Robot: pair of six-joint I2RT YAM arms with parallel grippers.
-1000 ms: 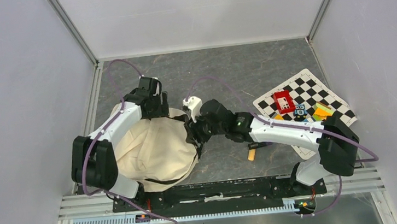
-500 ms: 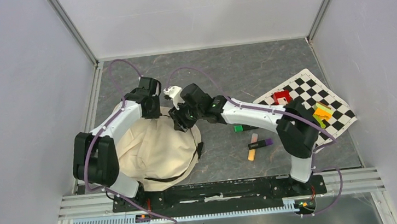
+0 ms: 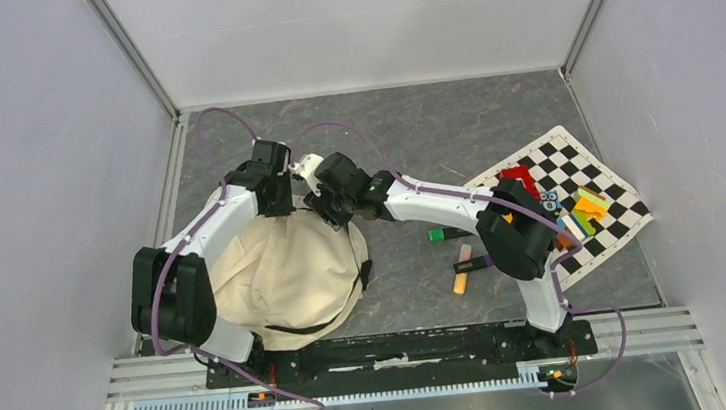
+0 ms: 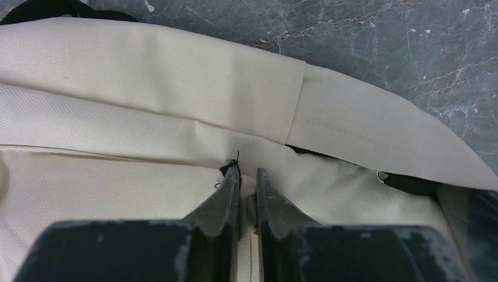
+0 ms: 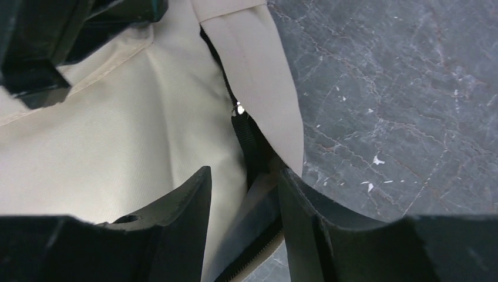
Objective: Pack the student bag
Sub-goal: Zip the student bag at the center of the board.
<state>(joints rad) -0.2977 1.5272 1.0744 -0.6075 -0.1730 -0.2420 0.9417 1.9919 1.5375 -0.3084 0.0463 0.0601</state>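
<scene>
Top external view: the large, soft, cream fabric student bag (image 3: 280,273) was seen lying crumpled on the grey marbled table (image 3: 452,126), in the left half, just in front of the left arm's base. Both arms were reached over its far edge, where the left gripper (image 3: 276,195) and the right gripper (image 3: 327,206) were set close together.

In the left wrist view, the left gripper (image 4: 247,176) was clenched on the bag: its fingers (image 4: 226,200) were brought almost together, and a thin ridge of cream cloth beside a seam was pinched between them. A black thread end was visible at the tips.

In the right wrist view, the right gripper (image 5: 244,176) was released, its jaws held apart astride the bag's rim. The black zipper trim (image 5: 249,141) and a cream flap were seen between them, with no clamping shown.

To the right, a black-and-white checkered mat (image 3: 576,159) lay well apart from the bag, with a red box (image 3: 520,180) and small coloured items on it. A green marker (image 3: 438,235) and an orange marker (image 3: 460,278) lay on the table between the mat and the bag.
</scene>
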